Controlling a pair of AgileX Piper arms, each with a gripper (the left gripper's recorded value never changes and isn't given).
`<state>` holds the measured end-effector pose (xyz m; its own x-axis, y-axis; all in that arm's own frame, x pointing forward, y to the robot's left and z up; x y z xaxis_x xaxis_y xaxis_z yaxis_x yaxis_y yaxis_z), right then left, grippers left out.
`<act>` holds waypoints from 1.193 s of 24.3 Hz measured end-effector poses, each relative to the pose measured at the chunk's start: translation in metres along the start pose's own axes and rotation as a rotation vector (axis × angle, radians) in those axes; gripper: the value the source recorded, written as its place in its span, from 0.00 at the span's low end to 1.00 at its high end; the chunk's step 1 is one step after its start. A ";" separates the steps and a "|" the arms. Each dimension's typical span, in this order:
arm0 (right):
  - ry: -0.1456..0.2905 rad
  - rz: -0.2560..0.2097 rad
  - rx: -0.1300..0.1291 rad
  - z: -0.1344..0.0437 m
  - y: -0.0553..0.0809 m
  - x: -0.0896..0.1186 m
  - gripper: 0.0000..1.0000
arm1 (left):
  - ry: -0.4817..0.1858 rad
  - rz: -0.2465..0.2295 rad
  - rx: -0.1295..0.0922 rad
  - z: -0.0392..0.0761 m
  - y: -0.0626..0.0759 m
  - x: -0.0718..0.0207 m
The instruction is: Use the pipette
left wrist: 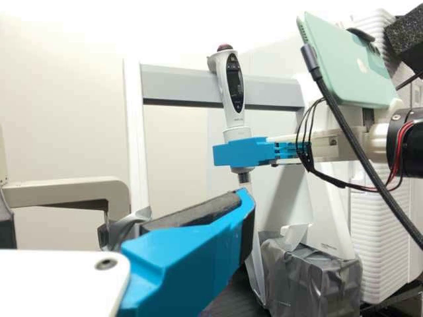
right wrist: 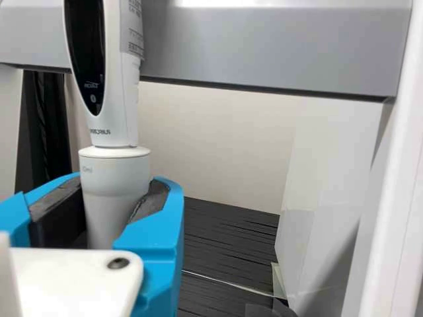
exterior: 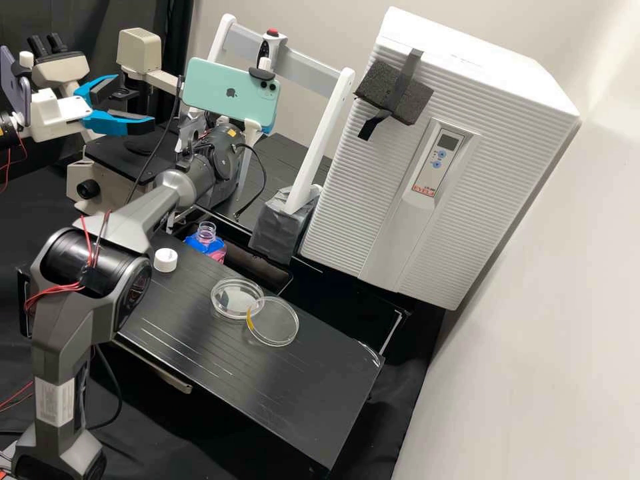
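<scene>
The pipette (right wrist: pixel 106 79) is held upright at the white stand (exterior: pixel 327 120) at the upper middle of the high view, its red-topped head against the grey crossbar. The right gripper (right wrist: pixel 112 201) has its jaws clamped on the pipette's white lower collar, one blue finger on each side, the dark pads pressing the barrel. In the left wrist view the same grip shows from the side, the blue fingers (left wrist: pixel 241 153) closed round the shaft just under the white body. A mint-green phone (exterior: pixel 230 92) is mounted on that arm, close in front of the stand.

The left gripper (exterior: pixel 127 103) is held in the upper left of the high view, above a microscope (exterior: pixel 100 177), its jaws apart and holding nothing.

On the black worktop (exterior: pixel 200 440) a ridged black tray (exterior: pixel 287 393) lies in the lower middle. Two clear round dishes (exterior: pixel 237 298) rest on it, overlapping at their edges. A white cap (exterior: pixel 165 260) sits near the tray's upper-left corner, and an open bottle (exterior: pixel 208 241) of pink liquid stands just beside it. A large white ribbed appliance (exterior: pixel 400 200) fills the upper right.
</scene>
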<state>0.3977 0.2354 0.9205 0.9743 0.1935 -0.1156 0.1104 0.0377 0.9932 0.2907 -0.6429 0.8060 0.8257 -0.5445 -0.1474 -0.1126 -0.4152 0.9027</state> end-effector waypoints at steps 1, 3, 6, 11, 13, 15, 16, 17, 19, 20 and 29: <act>-0.003 0.000 0.005 0.002 0.000 0.000 0.00 | -0.002 -0.001 -0.001 0.001 0.000 0.0000; 0.007 0.004 0.011 0.005 0.000 -0.001 0.00 | -0.008 -0.002 -0.003 0.003 -0.001 0.0002; 0.015 0.006 0.012 0.007 0.000 -0.002 0.00 | -0.012 -0.003 -0.004 0.004 -0.001 0.0002; 0.014 0.014 0.011 0.009 0.003 -0.003 0.00 | -0.020 0.002 -0.005 0.007 0.000 0.0015; 0.008 0.022 0.010 0.011 0.006 -0.004 0.00 | -0.020 0.002 -0.005 0.007 0.000 0.0015; 0.002 0.031 0.015 0.011 0.010 -0.006 0.00 | -0.022 0.002 -0.006 0.007 0.000 0.0015; -0.004 0.036 0.021 0.012 0.012 -0.007 0.00 | -0.022 0.002 -0.006 0.007 0.000 0.0015; -0.002 0.041 0.031 0.011 0.013 -0.009 0.00 | -0.022 0.002 -0.006 0.007 0.000 0.0015; -0.010 0.045 0.051 0.011 0.015 -0.010 0.00 | -0.022 0.002 -0.006 0.007 0.000 0.0015; -0.010 0.048 0.058 0.010 0.016 -0.010 0.00 | -0.022 0.002 -0.006 0.007 0.000 0.0015; -0.027 0.062 0.063 0.000 0.025 -0.014 0.00 | -0.019 -0.007 0.008 0.007 -0.002 0.0000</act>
<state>0.3870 0.2339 0.9471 0.9844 0.1673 -0.0546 0.0614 -0.0357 0.9975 0.2873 -0.6467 0.8012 0.8160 -0.5551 -0.1609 -0.1115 -0.4244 0.8986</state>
